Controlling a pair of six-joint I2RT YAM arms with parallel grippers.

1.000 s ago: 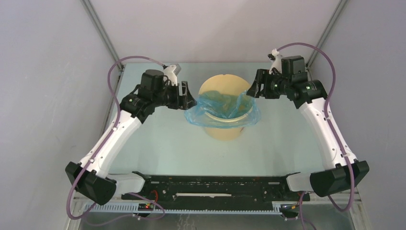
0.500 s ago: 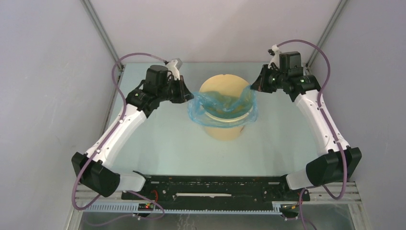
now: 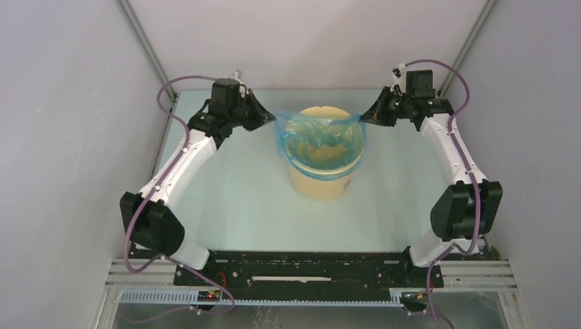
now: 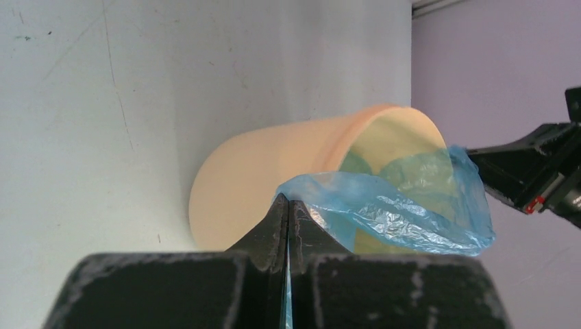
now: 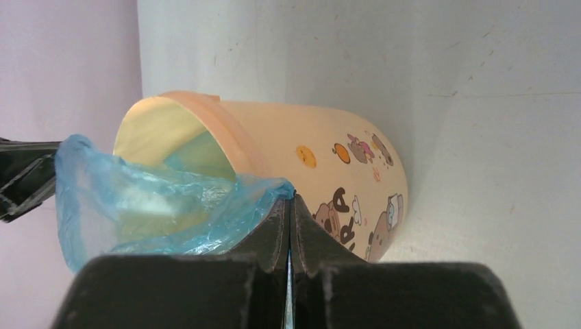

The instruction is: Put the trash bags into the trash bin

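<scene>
Overhead, trash bag (image 3: 319,136) spans trash bin (image 3: 322,186); left end effector (image 4: 288,207), right end effector (image 5: 291,203) pinch it; only right wrist shows lettering (image 5: 340,210).

You have one trash bin (image 3: 322,179), a pale yellow bucket, standing on one desk (image 3: 233,199). At the bin's mouth you have one trash bag (image 3: 284,137), a single piece of light-blue film.

Count two arms: the left arm (image 3: 181,161) to the left of the bin and the right arm (image 3: 453,154) to its right. That gives you two hands, the left hand (image 3: 273,118) at the bin's left rim and the right hand (image 3: 362,120) at its right rim, each with two fingers.

Two purple cables run with them, the left cable (image 3: 179,79) left of the bin and the right cable (image 3: 445,65) right of it. The cartoon prints (image 5: 373,149) on the bin's side are partly hidden, so you cannot count them.
</scene>
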